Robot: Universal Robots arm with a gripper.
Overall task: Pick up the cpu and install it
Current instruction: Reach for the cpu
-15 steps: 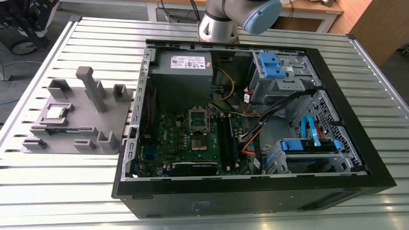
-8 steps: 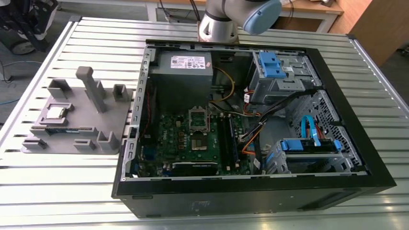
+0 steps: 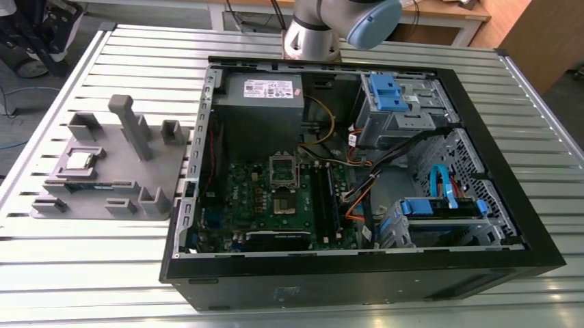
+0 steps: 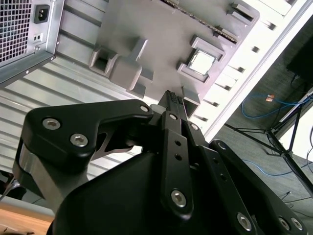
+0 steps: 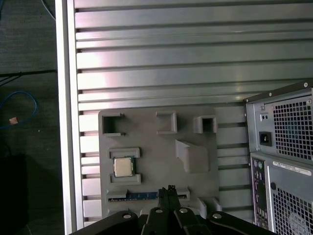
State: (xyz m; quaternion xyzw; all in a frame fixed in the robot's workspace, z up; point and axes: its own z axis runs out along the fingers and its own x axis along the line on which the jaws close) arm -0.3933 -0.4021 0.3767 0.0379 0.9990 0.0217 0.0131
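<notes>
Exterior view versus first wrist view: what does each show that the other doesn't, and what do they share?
Exterior view: inside the open case, the socket and drive bays. First wrist view: the gripper, aimed toward the tray, and the case's rear power inlet. Both: the cpu lying in the tray on the slatted table.

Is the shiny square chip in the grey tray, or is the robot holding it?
In the tray. The cpu lies flat in a framed pocket of the grey tray; the gripper is apart from it.
</notes>
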